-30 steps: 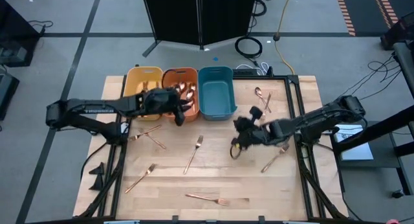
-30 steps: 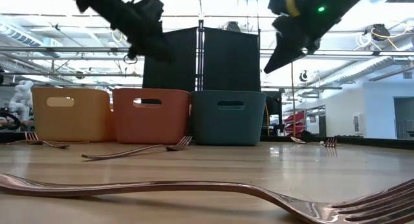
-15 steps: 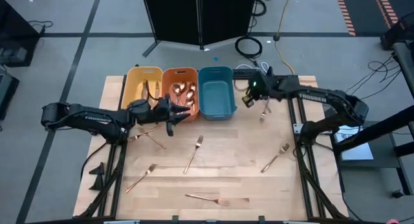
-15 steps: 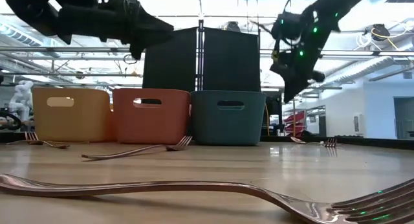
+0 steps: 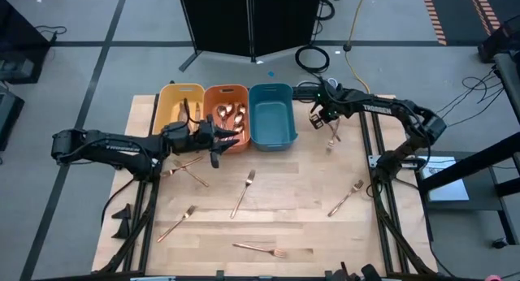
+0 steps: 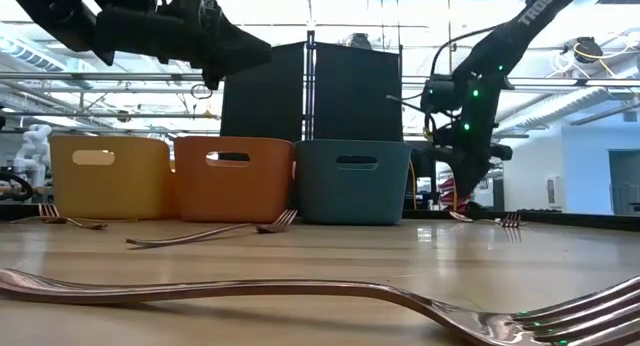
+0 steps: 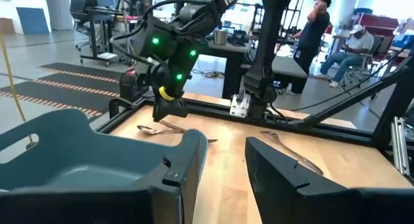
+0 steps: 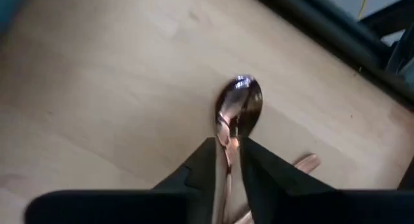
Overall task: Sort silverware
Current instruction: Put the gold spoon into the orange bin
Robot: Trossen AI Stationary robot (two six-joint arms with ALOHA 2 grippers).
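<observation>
- Right gripper [image 5: 318, 118] has moved — a second ago it was over the middle-right of the table [image 5: 268, 224]; now it is down at the far right corner, just right of the teal bin [image 5: 271, 125].
- In the right wrist view its fingers [image 8: 197, 173] straddle the neck of a spoon [image 8: 237, 115] lying flat on the wood. The gap between them is narrow, having just widened from fully pressed together; whether the pads already touch the metal — cannot tell.
- Judgement: this looks like the start of a pick. Spoon not lifted; bowl rests on the table.
- Left gripper [image 5: 218, 143] is still over the orange bin's near edge and has held there for the last half second. In the left wrist view its fingers [image 7: 284, 179] stand spread with nothing between them.
- Silverware: several spoons [image 5: 230, 114] already in the orange bin, two copper-coloured pieces in the yellow bin [image 5: 180, 102], teal bin looks empty.
- On the table: a fork at centre [image 5: 244, 192], two crossed pieces [image 5: 185, 169] near the left gripper, a fork front left [image 5: 175, 222], a fork at front [image 5: 260, 248], a fork at right [image 5: 345, 198], plus another piece beside the spoon.
- Meaning for task: sorting partly done — most loose pieces not yet binned; this spoon probably goes to the orange bin.
</observation>
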